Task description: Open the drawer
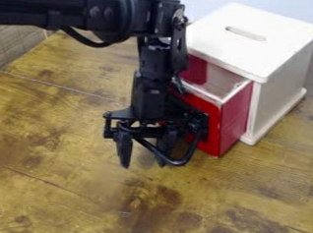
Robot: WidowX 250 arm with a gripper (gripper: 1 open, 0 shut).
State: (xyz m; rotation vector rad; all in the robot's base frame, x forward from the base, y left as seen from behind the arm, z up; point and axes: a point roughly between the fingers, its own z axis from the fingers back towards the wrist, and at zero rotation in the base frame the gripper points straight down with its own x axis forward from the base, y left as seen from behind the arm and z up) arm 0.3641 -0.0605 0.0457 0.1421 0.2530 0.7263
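- Sliding the red-fronted wooden drawer [222,120] back into its box looks like the step in hand, and judged from how things lie it is partly done: the drawer stands out from the box front, with its red and pale inside showing under the box lid.
- Nearest the camera, in front of the drawer, lies the worn brown wooden table [63,183], bare planks with dark stains.
- Just in front of the drawer's red face hangs the black robot hand [140,152], pointing steeply down, fingertips close above the table. Its two fingers stand moderately apart, neither wide nor pinched together.
- The large black loop handle [185,140] sits at the drawer's front, right beside the hand. Black on black, I cannot tell whether a finger is hooked through the loop or only stands next to it.
- Behind the drawer is the cream cube-shaped wooden box [261,50] with a slot in its top, which houses it; beyond that, a pale wall.
- Next move, as I judge it: if more opening is wanted, keep a finger inside the loop and draw straight away from the box, along the drawer's own line, so it does not bind or drag the light box along.
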